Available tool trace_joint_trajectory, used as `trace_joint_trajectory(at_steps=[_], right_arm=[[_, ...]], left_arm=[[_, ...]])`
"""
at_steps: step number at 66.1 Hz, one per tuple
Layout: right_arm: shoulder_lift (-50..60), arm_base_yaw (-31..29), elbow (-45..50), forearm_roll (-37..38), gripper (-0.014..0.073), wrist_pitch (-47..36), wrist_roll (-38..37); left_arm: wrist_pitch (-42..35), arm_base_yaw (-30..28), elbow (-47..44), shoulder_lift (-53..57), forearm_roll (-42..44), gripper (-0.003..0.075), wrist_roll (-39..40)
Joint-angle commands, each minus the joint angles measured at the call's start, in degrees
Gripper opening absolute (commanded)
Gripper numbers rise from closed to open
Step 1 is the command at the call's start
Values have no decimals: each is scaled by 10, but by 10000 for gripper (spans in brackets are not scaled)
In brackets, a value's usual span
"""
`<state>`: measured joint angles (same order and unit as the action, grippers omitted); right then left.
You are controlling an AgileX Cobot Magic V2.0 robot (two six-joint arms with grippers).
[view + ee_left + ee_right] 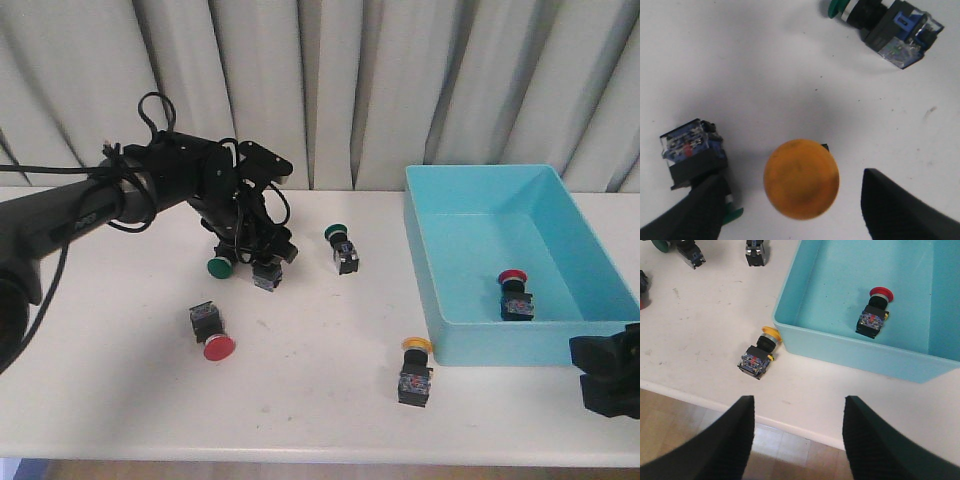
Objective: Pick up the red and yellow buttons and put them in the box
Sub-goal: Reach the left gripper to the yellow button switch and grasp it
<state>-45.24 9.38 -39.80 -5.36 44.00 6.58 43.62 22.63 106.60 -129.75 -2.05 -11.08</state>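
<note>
On the white table (320, 400), the left gripper (790, 210) is lowered over a yellow button (801, 186) that stands cap-up between its widely spread fingers (895, 210), neither of which is seen to touch the cap. Just beside that button a green-capped switch (692, 155) lies on its side, and a second green-capped switch (890, 25) lies a little farther off. In the front view this cluster is largely hidden beneath the left arm. A red button (211, 331) lies on the table nearer the front edge, well apart from the box (425, 260). The turquoise box is set on the right side of the table, and a red button (874, 312) is seen lying inside it. Another yellow button (760, 352) lies just outside the box's near corner. The right gripper (795, 435) is held wide apart and empty, past the table's front edge.
</note>
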Motion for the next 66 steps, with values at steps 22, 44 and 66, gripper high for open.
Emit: trace_joint_trajectory(at_steps=[22,44,66], right_arm=[[3,1,-14,-3,386,-35,4],[3,1,-14,-3,383,-35,4],[3,1,-14,-3,383,-34,4]], left_arm=[[3,1,83,-38,-3,531,32],[-12,1,83,-40,-3,372,32],[-18,1,83,-40,-3,218,32]])
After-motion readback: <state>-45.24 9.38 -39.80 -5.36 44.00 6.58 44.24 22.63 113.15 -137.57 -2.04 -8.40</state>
